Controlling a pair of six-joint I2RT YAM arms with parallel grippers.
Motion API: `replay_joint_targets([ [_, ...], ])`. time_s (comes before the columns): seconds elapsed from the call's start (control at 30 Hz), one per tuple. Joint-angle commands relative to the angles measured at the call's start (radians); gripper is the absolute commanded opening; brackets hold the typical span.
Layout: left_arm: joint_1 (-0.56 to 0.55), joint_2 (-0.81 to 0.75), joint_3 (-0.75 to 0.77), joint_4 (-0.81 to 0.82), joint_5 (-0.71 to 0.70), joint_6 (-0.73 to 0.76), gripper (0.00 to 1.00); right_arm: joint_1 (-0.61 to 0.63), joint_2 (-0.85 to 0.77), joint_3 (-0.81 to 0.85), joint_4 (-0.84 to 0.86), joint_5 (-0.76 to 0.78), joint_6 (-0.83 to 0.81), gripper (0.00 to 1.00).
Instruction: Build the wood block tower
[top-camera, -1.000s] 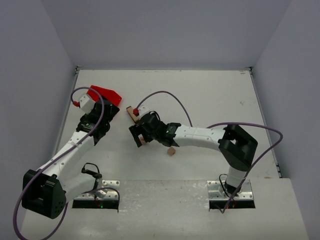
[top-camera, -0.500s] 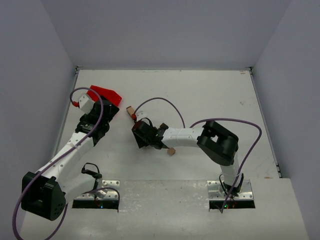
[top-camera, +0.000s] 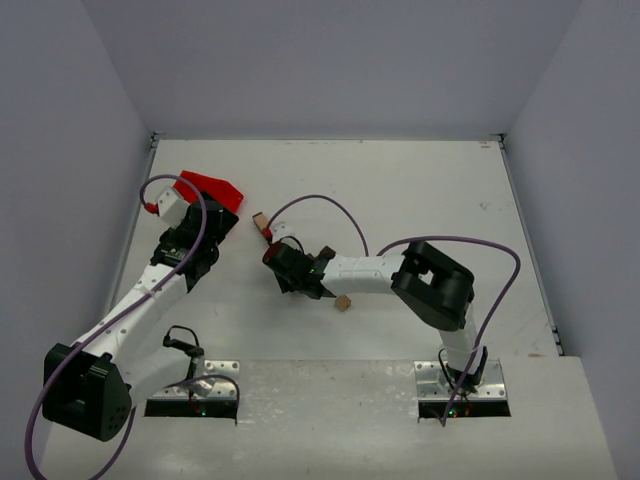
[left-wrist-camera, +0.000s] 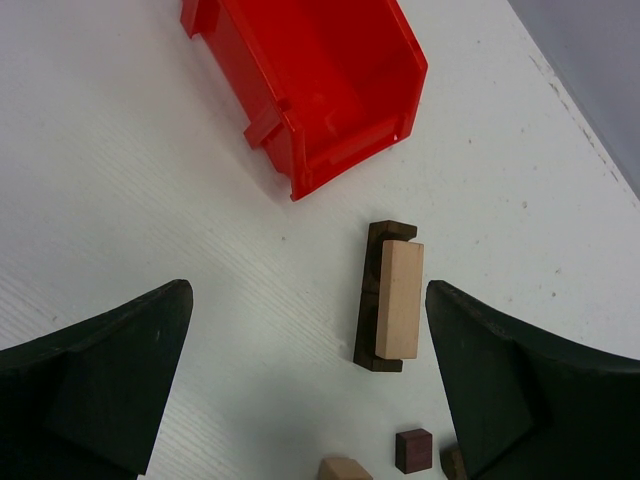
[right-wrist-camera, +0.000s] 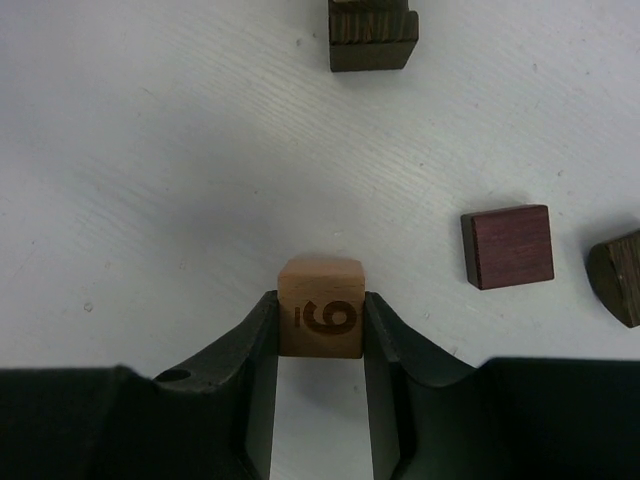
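Observation:
My right gripper (right-wrist-camera: 320, 312) is shut on a light tan cube (right-wrist-camera: 320, 318) marked with a 6, which rests on the white table. In the top view that gripper (top-camera: 287, 270) is low at the table's middle. The wood block tower (left-wrist-camera: 392, 298) shows as a slim tan piece against dark brown ones, just beyond the held cube; its dark end (right-wrist-camera: 372, 38) also shows in the right wrist view. My left gripper (left-wrist-camera: 308, 310) is open and empty above the table, with the tower near its right finger.
A red bin (left-wrist-camera: 310, 80) lies tipped at the back left (top-camera: 212, 185). Loose cubes lie about: a reddish-brown one (right-wrist-camera: 507, 246), a dark one (right-wrist-camera: 618, 277) at the frame's right edge, and a tan one (top-camera: 343, 302) near the right forearm.
The right arm folded in and its gripper dropped to the table and shut on the tan cube. The left arm has not moved.

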Motion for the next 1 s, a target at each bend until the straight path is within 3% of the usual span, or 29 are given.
replay_joint_targets([
  [0.0,0.013,-0.017,-0.007,0.022,-0.001,0.007,1.00,0.011,-0.121,0.038,0.057,0.036,-0.138,0.22],
  [0.27,0.013,-0.027,-0.012,0.022,-0.015,0.002,1.00,-0.005,-0.064,0.200,0.068,0.009,-0.357,0.21],
  [0.63,0.012,-0.031,-0.019,0.034,-0.034,-0.001,1.00,-0.117,0.176,0.593,-0.086,-0.114,-0.432,0.20],
  [0.97,0.013,-0.014,-0.012,0.029,-0.047,-0.009,1.00,-0.170,0.286,0.740,-0.181,-0.196,-0.411,0.22],
])
